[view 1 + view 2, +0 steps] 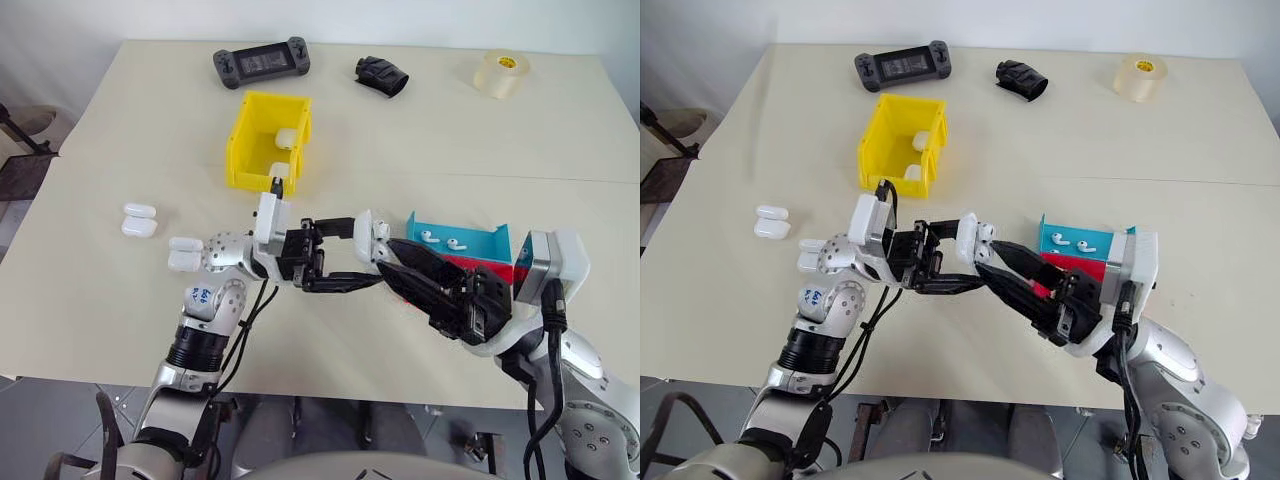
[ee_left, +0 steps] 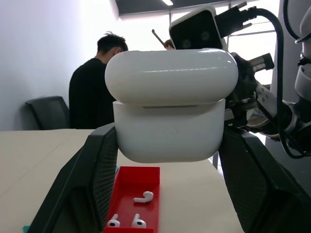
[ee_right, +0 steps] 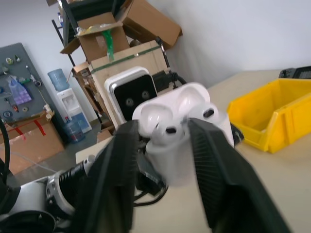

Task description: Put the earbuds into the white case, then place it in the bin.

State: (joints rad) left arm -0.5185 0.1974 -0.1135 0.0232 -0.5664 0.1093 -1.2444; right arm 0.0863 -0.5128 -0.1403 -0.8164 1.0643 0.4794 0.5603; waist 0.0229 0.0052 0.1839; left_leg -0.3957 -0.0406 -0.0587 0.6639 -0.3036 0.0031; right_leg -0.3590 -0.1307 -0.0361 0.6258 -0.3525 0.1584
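While the left gripper point(image 1: 345, 255) was clenched on the white case point(image 1: 370, 238) and held it up above the table point(image 1: 120, 330), the right gripper point(image 3: 160, 145) had its black fingers parted on either side of the open case, grasping nothing that could be made out. In the right wrist view both earbuds point(image 3: 167, 130) sat in their wells with the lid tipped back, so the step in hand looked like the end of loading: the right fingers needed to draw clear without catching a stem, and the lid then needed pressing down squarely before the case went anywhere. A firm, steady hold by the left gripper seemed to matter most, since the glossy shell could have slipped under a sideways push.

Just beyond the grippers lay the red tray point(image 2: 133, 194) with three loose earbuds, and the blue tray point(image 1: 470, 240) touching it with two more. Two closed cases point(image 1: 139, 219) lay to the left, and another pair sat beside the left wrist. Farther back stood the bin point(image 1: 268, 140), holding what looked like two white cases.

From the head views the right fingers covered a small part of the held case, so the lid's angle was hard to judge there. In the left wrist view the lid looked nearly shut, which did not square plainly with the other wrist view. Whether the earbuds were fully seated could not be told.
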